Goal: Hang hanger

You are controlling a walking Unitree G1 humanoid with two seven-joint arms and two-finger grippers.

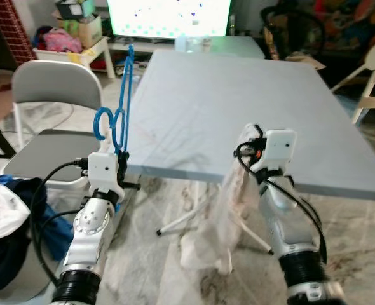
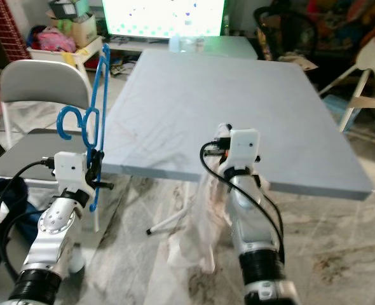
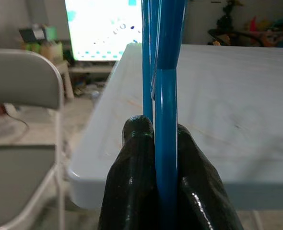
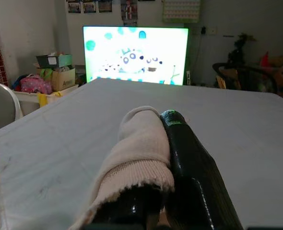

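- Left gripper (image 1: 119,154): clenched on the blue hanger (image 1: 125,95), held upright beside the counter's (image 1: 238,101) near-left corner.
- Right gripper (image 1: 250,141): clamped on a beige garment (image 1: 216,222) that droops below the counter edge.
- Progress: both items grasped; garment not yet on hanger, hanging remains.

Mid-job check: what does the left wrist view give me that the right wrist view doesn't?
Left wrist view alone: the left gripper clamped on the blue hanger, with the grey chair's backrest beside it. Right wrist view alone: the right gripper pinching a beige cloth over one finger. Both: the grey table ahead and the lit screen beyond it.
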